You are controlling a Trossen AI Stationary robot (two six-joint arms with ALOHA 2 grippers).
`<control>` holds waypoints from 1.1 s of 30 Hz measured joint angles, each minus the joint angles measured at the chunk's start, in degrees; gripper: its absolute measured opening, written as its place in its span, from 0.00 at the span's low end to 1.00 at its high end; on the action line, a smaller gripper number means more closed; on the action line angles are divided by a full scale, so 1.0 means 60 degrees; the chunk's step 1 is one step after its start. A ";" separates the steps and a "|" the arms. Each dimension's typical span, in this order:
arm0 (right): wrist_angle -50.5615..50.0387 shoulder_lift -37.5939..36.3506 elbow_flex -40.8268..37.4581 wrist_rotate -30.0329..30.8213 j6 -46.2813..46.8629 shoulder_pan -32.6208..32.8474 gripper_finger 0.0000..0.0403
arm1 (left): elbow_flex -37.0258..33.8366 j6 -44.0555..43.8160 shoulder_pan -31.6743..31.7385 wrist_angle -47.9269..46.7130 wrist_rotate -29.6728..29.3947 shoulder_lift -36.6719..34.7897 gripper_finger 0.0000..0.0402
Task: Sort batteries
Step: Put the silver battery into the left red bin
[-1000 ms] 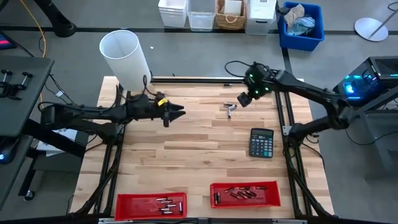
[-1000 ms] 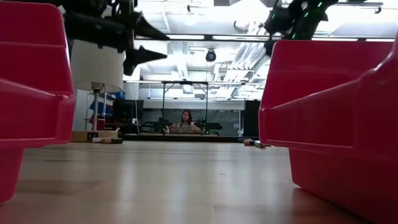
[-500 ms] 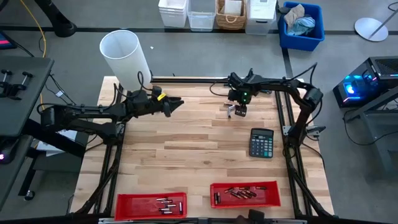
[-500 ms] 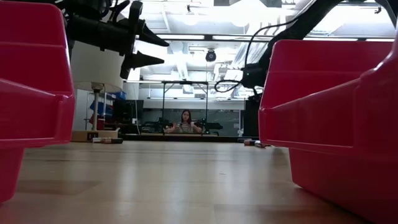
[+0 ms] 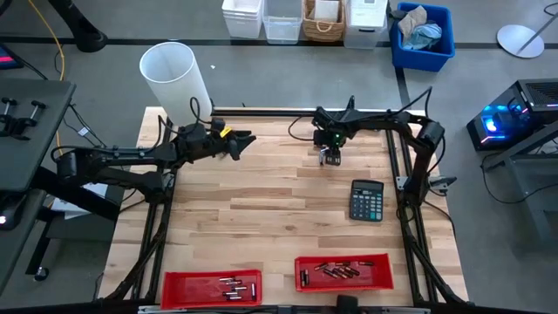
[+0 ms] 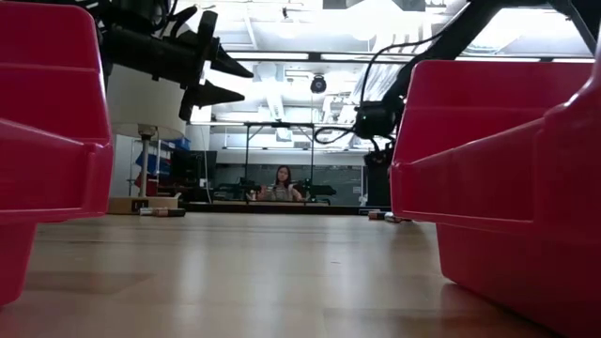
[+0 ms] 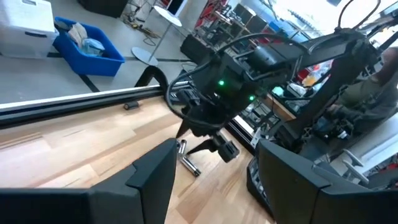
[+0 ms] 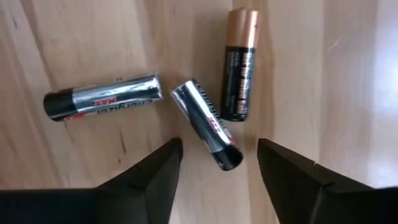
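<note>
- Right wrist view: right gripper (image 8: 214, 165) spread wide over three batteries (image 8: 206, 123) at the table's far side.
- Hard, smooth, they'll roll; pinch mid-body.
- Left gripper (image 5: 245, 139) open, idle.

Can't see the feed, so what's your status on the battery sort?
Right gripper open, low over three loose batteries. Left gripper open, waiting at table's far left. Nothing held. Calculator clear of the pick.
</note>
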 joint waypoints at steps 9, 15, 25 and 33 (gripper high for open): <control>-0.0194 0.0204 0.0009 0.0358 0.0953 0.0677 0.08 | 0.0000 0.0137 0.0085 0.0053 0.0616 -0.0489 0.51; -0.1583 -0.1161 -0.0055 -0.0149 0.2862 0.1370 0.08 | 0.0000 0.0778 0.0344 0.0501 0.1003 -0.1374 0.51; 0.1186 -0.4073 -0.0025 -0.1692 0.8241 0.3130 0.08 | 0.0004 0.2319 0.0703 0.0576 0.0952 -0.2251 0.51; 0.4604 -0.2925 -0.0013 -0.2223 0.9376 0.6074 0.08 | 0.0004 0.0471 0.0695 0.0563 0.0930 -0.2259 0.51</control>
